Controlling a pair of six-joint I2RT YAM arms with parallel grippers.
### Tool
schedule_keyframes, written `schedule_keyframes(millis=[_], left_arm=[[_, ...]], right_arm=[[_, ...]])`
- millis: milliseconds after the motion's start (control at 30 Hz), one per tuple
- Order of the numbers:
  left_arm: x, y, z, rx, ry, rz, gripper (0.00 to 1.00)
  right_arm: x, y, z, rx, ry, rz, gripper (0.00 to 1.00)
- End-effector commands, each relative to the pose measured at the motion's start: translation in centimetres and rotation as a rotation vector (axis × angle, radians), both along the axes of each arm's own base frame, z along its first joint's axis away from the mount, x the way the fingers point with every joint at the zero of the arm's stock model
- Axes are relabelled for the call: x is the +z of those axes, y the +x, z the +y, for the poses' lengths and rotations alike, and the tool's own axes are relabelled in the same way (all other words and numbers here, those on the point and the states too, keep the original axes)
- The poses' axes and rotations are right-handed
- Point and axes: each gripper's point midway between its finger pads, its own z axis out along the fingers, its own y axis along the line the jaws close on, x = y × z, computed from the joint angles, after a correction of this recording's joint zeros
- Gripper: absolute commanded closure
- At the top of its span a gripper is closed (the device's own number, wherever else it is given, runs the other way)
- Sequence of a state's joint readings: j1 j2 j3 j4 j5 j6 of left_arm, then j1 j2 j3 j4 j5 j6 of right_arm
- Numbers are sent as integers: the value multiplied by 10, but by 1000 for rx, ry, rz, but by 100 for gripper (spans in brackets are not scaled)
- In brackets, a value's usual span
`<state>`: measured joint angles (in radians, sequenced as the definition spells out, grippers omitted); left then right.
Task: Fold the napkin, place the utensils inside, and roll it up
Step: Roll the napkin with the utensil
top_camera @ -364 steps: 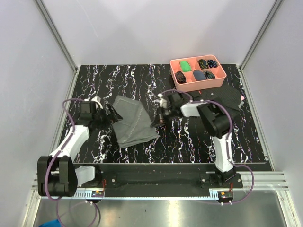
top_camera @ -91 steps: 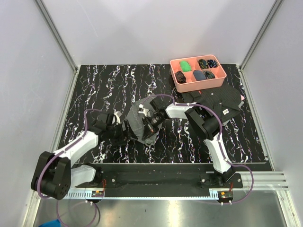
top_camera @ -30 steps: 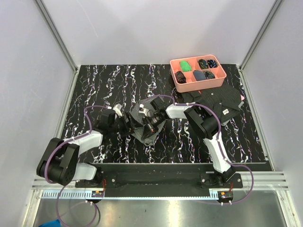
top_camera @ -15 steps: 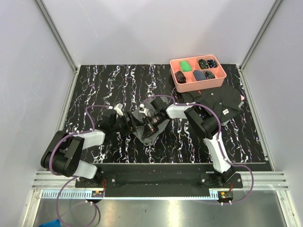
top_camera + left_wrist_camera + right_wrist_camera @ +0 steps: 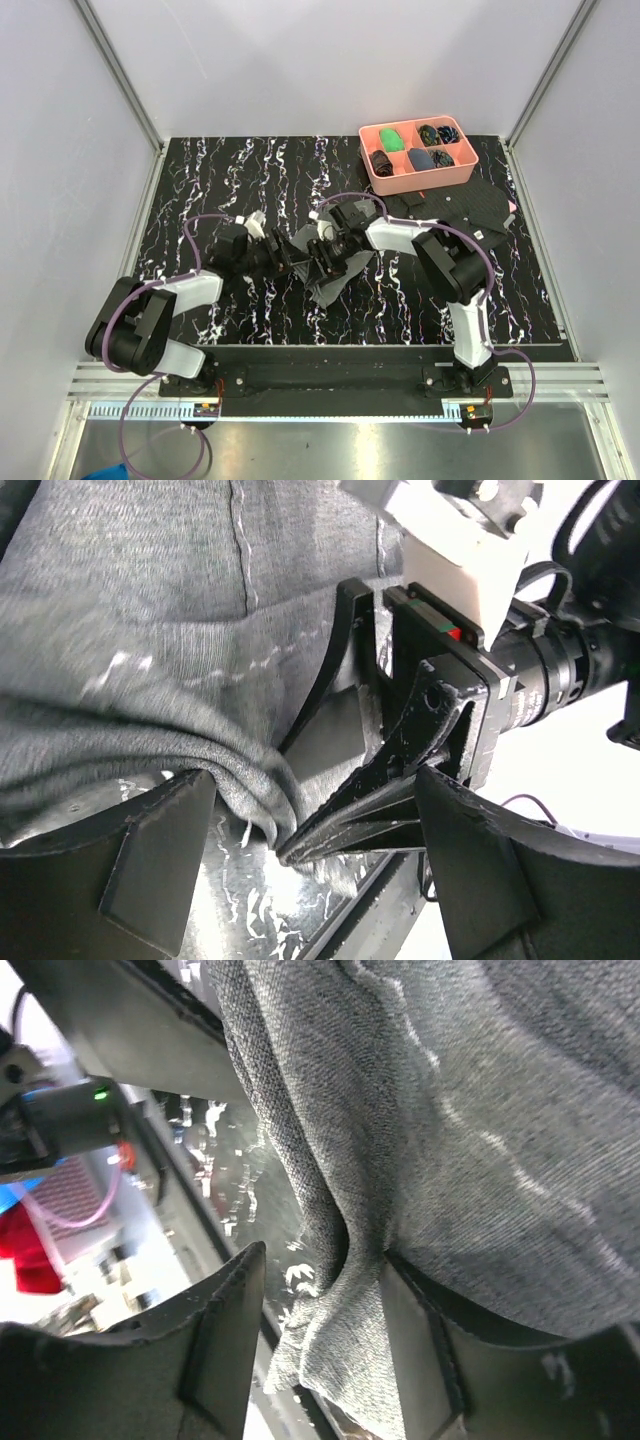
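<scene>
The grey napkin [image 5: 336,276] lies bunched on the black marbled table, between the two arms. My left gripper [image 5: 283,257] is open at its left edge; in the left wrist view [image 5: 310,865] a hanging fold of napkin [image 5: 150,630] and a dark finger of the right gripper [image 5: 380,810] sit between its jaws. My right gripper [image 5: 318,256] is open too. In the right wrist view [image 5: 320,1360] the napkin [image 5: 480,1110] drapes against the right-hand finger [image 5: 425,1360], with a gap to the other. The utensils are out of view.
A pink tray [image 5: 465,165] with small dark and green items stands at the back right. A black patterned cloth [image 5: 478,208] lies just in front of it. Grey walls with metal rails enclose the table on three sides.
The right gripper has gone from shut to open, letting go of the napkin, which has sagged to the right. The left gripper has closed in on the right one.
</scene>
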<state>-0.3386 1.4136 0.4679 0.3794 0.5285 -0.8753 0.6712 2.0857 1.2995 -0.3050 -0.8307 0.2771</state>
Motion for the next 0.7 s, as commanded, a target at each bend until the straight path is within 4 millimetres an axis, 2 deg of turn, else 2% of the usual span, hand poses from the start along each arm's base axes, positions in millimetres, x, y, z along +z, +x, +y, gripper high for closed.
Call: schedule_keyframes(millis=[0,67,233,333,400,433,500,533,600,633,667], left_arm=[[-54,-9,31,87,194,125,18],[-52,-8,30,87,188,115,18],[-45,-6,26,71,164,100,18],[-43,-9,30,83,181,99,18],[-39,-10,35,95,203,103,18],[-39,-10,37,100,213,100,18],[-33,-10,42,115,213,92,17],[-31,-10,45,122,212,88,17],[-27,-10,51,144,216,71,17],[-28,-8,56,157,230,66,16],[-27,-6,59,161,237,63,16]], right_arm=[[23,6,-7,1,-20,-203,39],[31,6,-9,-2,-10,-223,38],[29,2,-16,-19,-40,-260,36],[28,3,-16,-41,-66,-310,36],[30,2,-12,-51,-90,-383,36],[35,10,-10,-89,-108,-447,36],[35,1,-4,-88,-131,-509,36],[38,10,-5,-123,-158,-582,36],[36,4,0,-117,-187,-642,35],[38,13,-2,-151,-216,-700,34],[38,13,-2,-151,-223,-723,33]])
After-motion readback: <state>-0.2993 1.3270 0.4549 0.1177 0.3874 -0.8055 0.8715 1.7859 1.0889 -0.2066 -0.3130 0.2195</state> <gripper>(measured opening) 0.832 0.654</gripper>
